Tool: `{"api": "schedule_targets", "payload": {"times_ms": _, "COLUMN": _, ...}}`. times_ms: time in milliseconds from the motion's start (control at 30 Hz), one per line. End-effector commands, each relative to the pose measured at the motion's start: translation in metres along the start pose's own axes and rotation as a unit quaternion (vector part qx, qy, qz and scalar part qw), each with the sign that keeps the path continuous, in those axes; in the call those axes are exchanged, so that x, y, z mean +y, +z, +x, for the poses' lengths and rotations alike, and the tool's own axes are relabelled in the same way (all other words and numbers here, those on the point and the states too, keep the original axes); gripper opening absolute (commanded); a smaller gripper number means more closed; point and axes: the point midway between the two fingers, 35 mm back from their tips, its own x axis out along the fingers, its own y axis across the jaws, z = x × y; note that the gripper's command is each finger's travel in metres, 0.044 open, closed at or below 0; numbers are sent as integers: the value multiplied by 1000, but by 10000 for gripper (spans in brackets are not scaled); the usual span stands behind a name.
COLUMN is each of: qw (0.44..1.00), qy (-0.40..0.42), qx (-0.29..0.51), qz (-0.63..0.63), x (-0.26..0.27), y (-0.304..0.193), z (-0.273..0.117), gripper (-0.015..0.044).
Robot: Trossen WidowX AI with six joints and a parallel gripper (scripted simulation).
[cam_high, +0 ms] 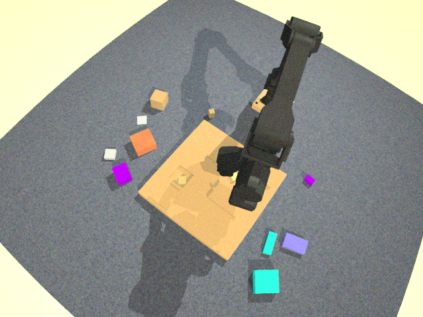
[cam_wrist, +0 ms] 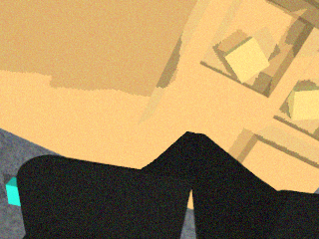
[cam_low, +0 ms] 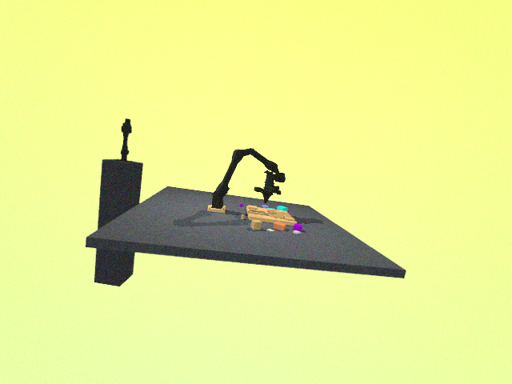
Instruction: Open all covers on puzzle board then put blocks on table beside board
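Observation:
The tan puzzle board lies flat on the table. A pale yellow block sits in a well at the board's left. Another pale block shows partly beside the arm. The wrist view shows one pale block tilted in an uncovered well and a second block in the neighbouring well at the right edge. The covers share the board's colour, and their positions are hard to tell. My gripper is shut and empty, above the board; the arm hides its tips in the top view.
Left of the board are an orange block, a purple block, a tan cube and two white pieces. A small tan block lies near its upper corner. Cyan blocks and a violet block lie lower right; a small purple cube lies right.

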Motion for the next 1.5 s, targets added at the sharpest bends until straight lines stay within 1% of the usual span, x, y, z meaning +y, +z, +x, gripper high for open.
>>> {"api": "schedule_targets", "payload": {"times_ms": 0, "qw": 988, "qy": 14, "qx": 6, "qz": 157, "x": 19, "y": -9, "z": -8, "gripper": 0}}
{"api": "schedule_targets", "payload": {"times_ms": 1200, "qw": 988, "qy": 14, "qx": 6, "qz": 157, "x": 19, "y": -9, "z": -8, "gripper": 0}}
{"api": "schedule_targets", "payload": {"times_ms": 1467, "qw": 988, "qy": 14, "qx": 6, "qz": 157, "x": 20, "y": -9, "z": -3, "gripper": 0}}
